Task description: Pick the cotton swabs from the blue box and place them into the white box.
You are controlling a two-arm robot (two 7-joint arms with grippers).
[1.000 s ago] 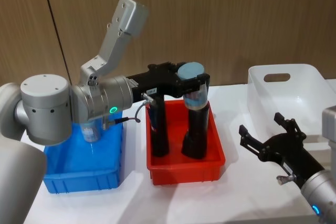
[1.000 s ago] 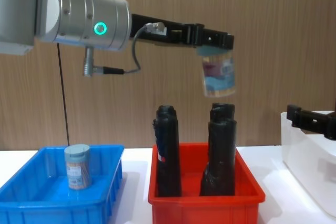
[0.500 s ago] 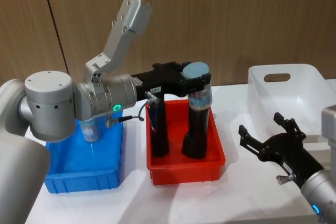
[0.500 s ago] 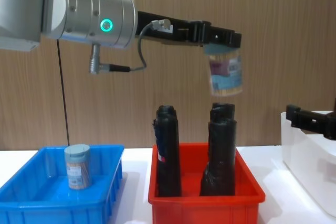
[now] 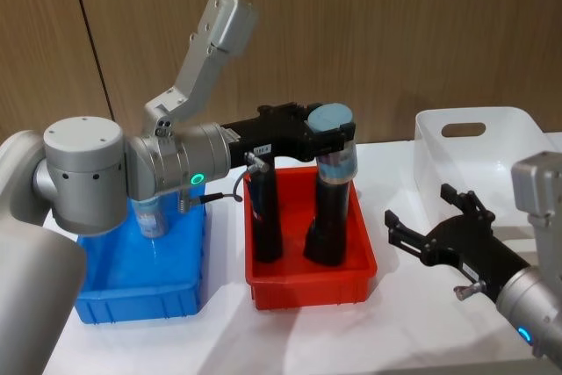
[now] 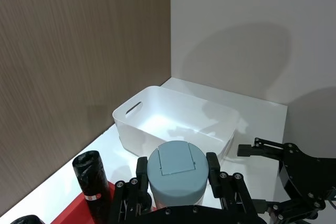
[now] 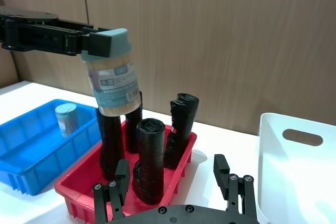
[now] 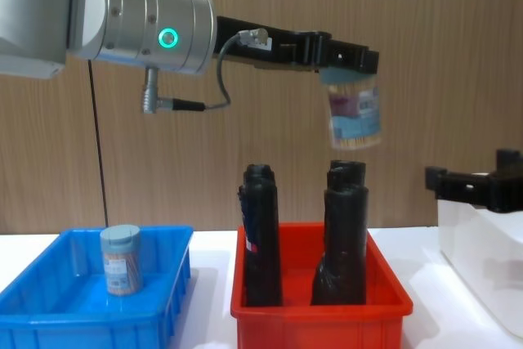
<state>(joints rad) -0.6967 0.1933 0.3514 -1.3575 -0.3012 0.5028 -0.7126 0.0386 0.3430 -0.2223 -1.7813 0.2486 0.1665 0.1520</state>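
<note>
My left gripper (image 5: 330, 127) is shut on the lid end of a cotton swab jar (image 5: 337, 162), which hangs upright above the red bin, clear of the black rolls. The chest view shows this jar (image 8: 354, 117) high over the bin; its pale blue lid (image 6: 175, 173) sits between the jaws in the left wrist view. A second cotton swab jar (image 5: 151, 218) stands in the blue box (image 5: 132, 301) at the left. On the right is the white box (image 5: 479, 143). My right gripper (image 5: 428, 214) hovers open in front of it, holding nothing.
A red bin (image 5: 309, 288) between the two boxes holds tall black rolls (image 5: 266, 215) that reach just below the hanging jar. A wooden wall runs along the back of the white table (image 5: 413, 322).
The left gripper has carried the jar slightly rightward over the red bin. The right gripper has shifted left, toward the middle of the table.
</note>
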